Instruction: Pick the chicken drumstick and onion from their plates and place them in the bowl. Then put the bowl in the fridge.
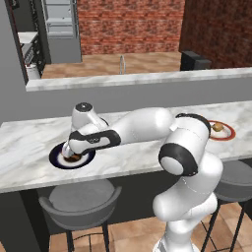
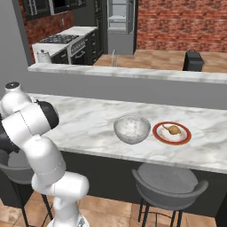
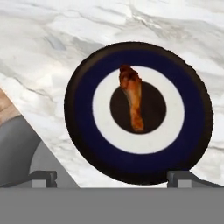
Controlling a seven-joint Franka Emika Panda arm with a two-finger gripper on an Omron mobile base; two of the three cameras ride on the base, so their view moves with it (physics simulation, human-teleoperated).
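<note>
**Marble worktop: two plates and a bowl**

The white-veined worktop (image 2: 88, 119) carries a navy plate (image 3: 87, 131) near its front edge. Well apart along the worktop stand the bowl (image 2: 131, 128) and, just beside it, the red plate (image 2: 172, 133).

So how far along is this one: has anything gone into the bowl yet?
Nothing is done yet. The chicken drumstick lies on the navy-rimmed plate, the onion sits on the red-rimmed plate, and the bowl looks empty on the counter. In hand: the tool hangs open above the drumstick, touching nothing. Left: both pick-ups, both drops into the bowl, then the bowl into the fridge.
</note>
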